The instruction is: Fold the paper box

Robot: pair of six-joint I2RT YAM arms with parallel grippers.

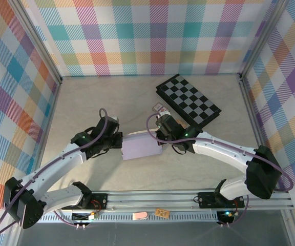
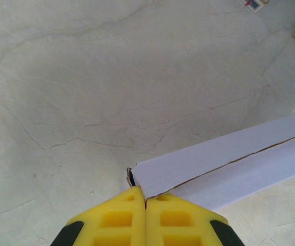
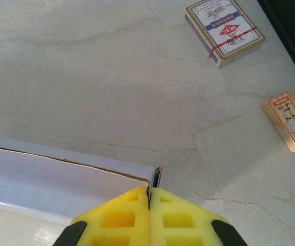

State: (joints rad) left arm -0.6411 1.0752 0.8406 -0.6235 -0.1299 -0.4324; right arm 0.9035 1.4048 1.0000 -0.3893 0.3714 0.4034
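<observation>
**Now held at both ends: the paper box (image 1: 141,147) between the two grippers**

Seen from above, the pale lavender box is held as a flat, closed rectangle over the middle of the table (image 1: 96,102), its long axis running left to right. The left gripper (image 1: 121,142) meets its left end and the right gripper (image 1: 161,138) meets its right end, so the box spans the gap between the two arms.

In the left wrist view, the left gripper (image 2: 146,197) has its yellow fingers (image 2: 119,218) pressed together with no gap, pinching the near end of the box (image 2: 229,164). A thin flap edge sticks out just beside the fingertips. A long seam with a brownish raw edge runs away from the pads along the box.

In the right wrist view, the right gripper (image 3: 150,192) is likewise clamped tight on the other end of the box (image 3: 60,179), with a small flap edge standing up beside the pads and the same seam running off to the left.

Whether the box rests on the table or is raised just off it, I cannot tell.

A black-and-white checkerboard (image 1: 188,100) lies tilted toward the far right of the table, well apart from the box. A small card pack (image 3: 224,31) with red and blue print and an orange pack (image 3: 288,120) lie on the marble-look surface between the box and the board.
</observation>
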